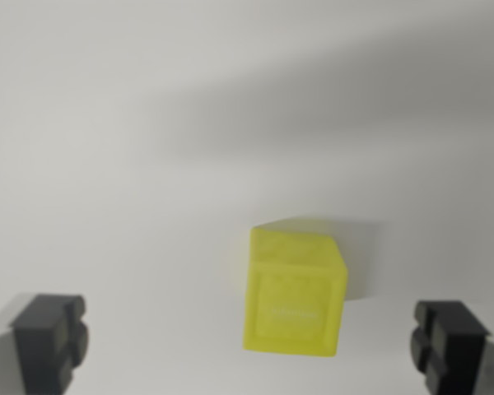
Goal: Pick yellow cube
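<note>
A translucent yellow cube (295,290) rests on a plain white surface (148,164), a little right of centre in the lower half of the wrist view. My gripper (247,341) is open, its two dark fingertips standing wide apart at the bottom corners. One fingertip (51,336) is at the wrist view's left, the other fingertip (449,339) at its right. The cube lies between them, nearer the right one, and touches neither. The picture is slightly blurred.
A broad soft shadow (329,115) crosses the white surface above the cube. Nothing else stands on the surface in view.
</note>
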You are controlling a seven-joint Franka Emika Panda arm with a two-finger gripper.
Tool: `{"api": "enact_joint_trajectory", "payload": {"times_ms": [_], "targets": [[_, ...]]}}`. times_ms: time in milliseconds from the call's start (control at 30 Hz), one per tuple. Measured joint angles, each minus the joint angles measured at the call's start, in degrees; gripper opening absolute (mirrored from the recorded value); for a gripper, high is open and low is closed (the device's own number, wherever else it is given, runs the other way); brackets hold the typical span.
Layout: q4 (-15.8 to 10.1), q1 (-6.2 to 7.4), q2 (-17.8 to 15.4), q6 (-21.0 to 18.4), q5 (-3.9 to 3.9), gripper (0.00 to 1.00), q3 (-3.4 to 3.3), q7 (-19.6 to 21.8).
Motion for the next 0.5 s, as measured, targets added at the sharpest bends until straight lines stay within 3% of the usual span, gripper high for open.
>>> {"api": "enact_joint_trajectory", "payload": {"times_ms": [500], "targets": [[-3.6, -0.16, 1.3, 5.0, 0.01, 1.00, 0.00, 1.1]]}}
